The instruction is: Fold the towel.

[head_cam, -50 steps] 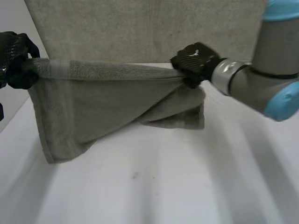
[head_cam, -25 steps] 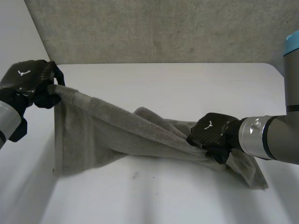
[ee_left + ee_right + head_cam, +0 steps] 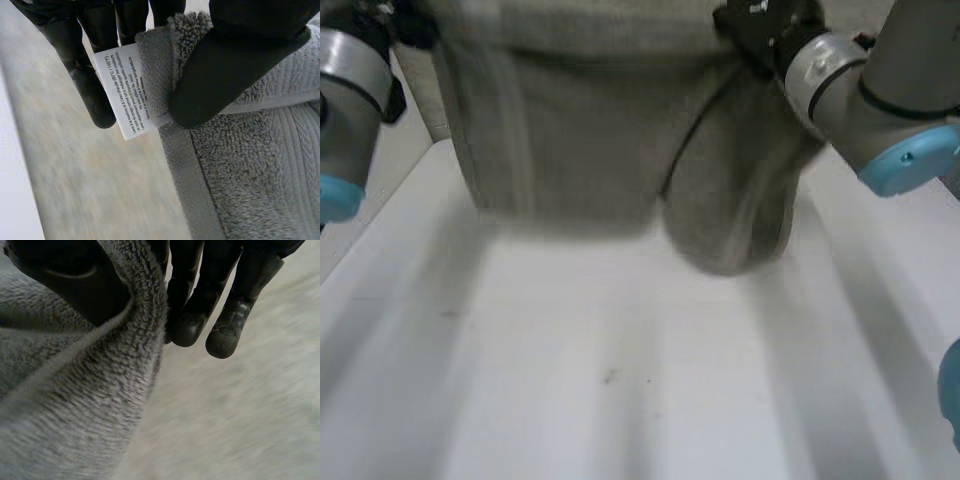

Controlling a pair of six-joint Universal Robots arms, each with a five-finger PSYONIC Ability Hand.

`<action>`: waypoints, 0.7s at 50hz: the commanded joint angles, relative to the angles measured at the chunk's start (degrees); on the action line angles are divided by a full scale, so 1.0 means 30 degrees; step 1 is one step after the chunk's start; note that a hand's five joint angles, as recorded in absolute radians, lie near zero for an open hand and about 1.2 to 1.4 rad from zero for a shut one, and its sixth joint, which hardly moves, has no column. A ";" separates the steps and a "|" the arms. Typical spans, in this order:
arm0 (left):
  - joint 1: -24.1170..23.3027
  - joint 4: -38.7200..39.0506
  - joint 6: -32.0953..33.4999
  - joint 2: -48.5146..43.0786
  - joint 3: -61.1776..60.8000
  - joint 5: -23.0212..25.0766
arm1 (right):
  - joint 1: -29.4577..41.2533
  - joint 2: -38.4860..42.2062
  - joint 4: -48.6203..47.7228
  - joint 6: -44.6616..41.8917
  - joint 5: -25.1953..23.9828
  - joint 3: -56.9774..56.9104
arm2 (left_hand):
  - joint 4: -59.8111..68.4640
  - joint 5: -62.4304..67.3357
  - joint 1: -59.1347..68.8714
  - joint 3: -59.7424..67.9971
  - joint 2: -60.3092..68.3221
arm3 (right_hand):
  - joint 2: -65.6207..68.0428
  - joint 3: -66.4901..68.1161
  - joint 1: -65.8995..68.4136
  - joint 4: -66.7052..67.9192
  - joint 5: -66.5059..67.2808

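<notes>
Grey towel (image 3: 582,135) aloft, long edge level, free end downward.

I worked over a white table (image 3: 620,420), its top smooth and matte, running away from me toward a grey-beige wall (image 3: 418,100) with a mottled, concrete-like face. The table's left edge cut across on a slant. Past it lay a paler grey surface (image 3: 355,235); I could not tell whether that was floor or wall. One small dark speck (image 3: 610,377) sat near the middle of the tabletop, and a fainter mark (image 3: 450,313) lay nearer the left edge. The light was soft and even, shading the top from bright white to pale grey in long streaks. From my left wrist the same mottled grey-beige stood as backdrop, with a white strip (image 3: 12,210) along one side.
</notes>
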 commanded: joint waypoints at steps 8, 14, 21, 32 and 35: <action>0.0084 0.1257 -0.2071 0.2582 -0.7981 0.0399 | -0.0012 -0.1962 0.2707 -0.1464 -0.2436 0.8162 | 0.3392 0.3663 0.3625 0.3415 0.3384 | 0.1593 0.1150 0.1109 0.0964 0.0788; 0.0406 0.1756 -0.1693 0.2348 -1.1032 0.0841 | -0.0012 -0.1524 0.2801 -0.2407 -0.2525 1.1912 | 0.3392 0.3663 0.3625 0.3415 0.3384 | 0.1593 0.1150 0.1109 0.0964 0.0788; 0.1227 0.1962 0.0478 0.1967 -1.2649 0.0899 | -0.0012 -0.0408 0.1774 -0.1353 -0.2583 1.3971 | 0.3392 0.3663 0.3625 0.3415 0.3384 | 0.1593 0.1150 0.1109 0.0964 0.0788; 0.2428 0.1932 0.1269 0.2289 -1.3499 0.0958 | -0.0246 -0.1404 -0.0277 0.2134 -0.2642 1.5758 | 0.3392 0.3663 0.3625 0.3415 0.3384 | -0.4835 -0.5278 -0.5319 -0.5464 -0.5640; 0.2457 0.1786 0.1239 0.2670 -1.3528 0.1105 | -0.0305 -0.1990 -0.1068 0.3335 -0.2642 1.6637 | 0.3392 0.3663 0.3625 0.3415 0.3384 | -1.3694 -1.4137 -1.4178 -1.4323 -1.4499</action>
